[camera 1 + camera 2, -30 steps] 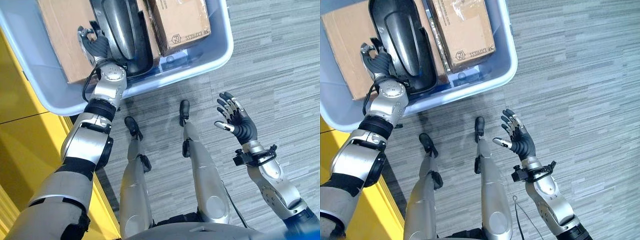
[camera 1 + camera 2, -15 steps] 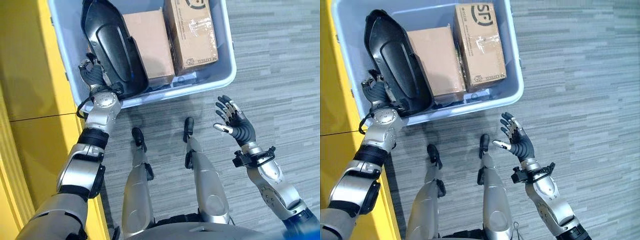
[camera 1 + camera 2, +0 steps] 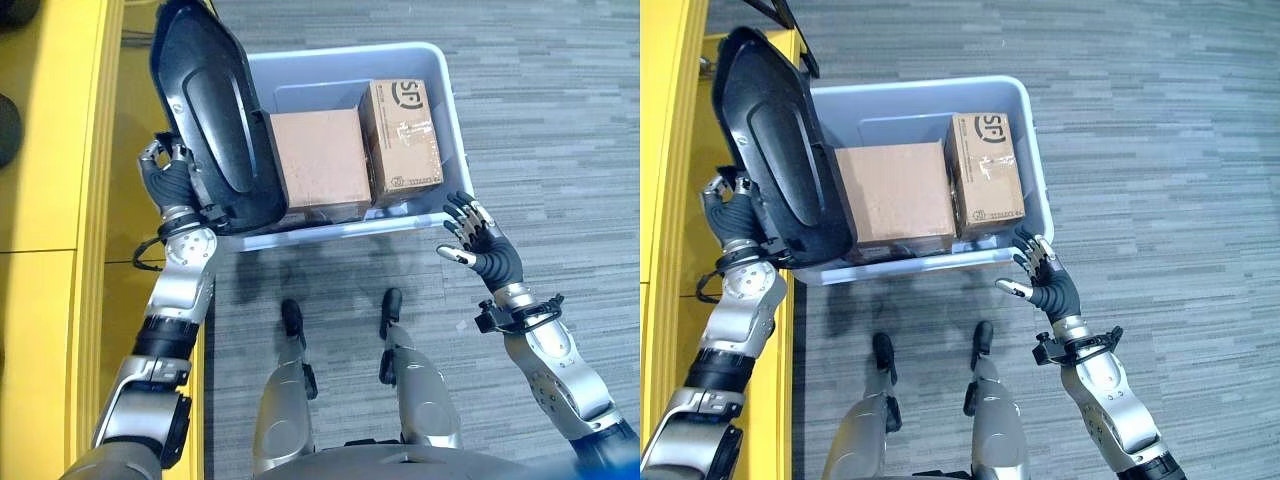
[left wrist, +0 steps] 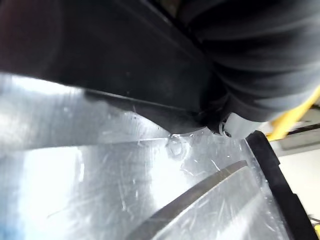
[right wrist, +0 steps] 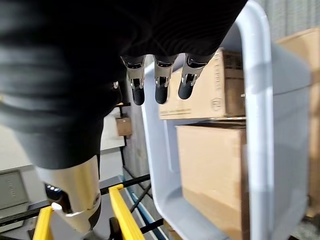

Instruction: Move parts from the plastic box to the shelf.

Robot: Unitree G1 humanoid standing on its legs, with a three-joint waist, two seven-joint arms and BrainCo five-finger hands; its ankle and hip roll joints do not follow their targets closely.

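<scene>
While the left hand (image 3: 170, 183) grips the left edge of the large black moulded part (image 3: 215, 120), fingers curled round it, the part stands tilted up over the left end of the plastic box (image 3: 452, 120), its far end reaching out past the box's far-left corner and over the yellow shelf (image 3: 55, 150). The part's lower end overlaps the box's near-left corner. In the left wrist view the part's glossy dark surface (image 4: 100, 175) sits right against the camera, with the hand's ribbed cover (image 4: 260, 60) beside it; fingers hidden there.

Right hand (image 3: 482, 243) is free, holding nothing: fingers straight and slightly spread, thumb apart, palm facing the box. It hangs just beside the box's near-right corner; contact with the rim can't be judged from the head views. Right wrist view shows its dark fingertips (image 5: 159, 92) straight, close to the box wall (image 5: 260, 100) but apart from it.

Inside the box: two cardboard boxes side by side. The wider plain one (image 3: 318, 160) sits in the middle, next to the black part. The narrower taped one with print (image 3: 400, 135) is against the right wall. Both lie flat.

Box rests on a cardboard box over grey striped carpet (image 3: 550, 100). Yellow shelf runs along the robot's left side, with a dark round object (image 3: 8, 130) at its far-left edge, too cut off to identify.
</scene>
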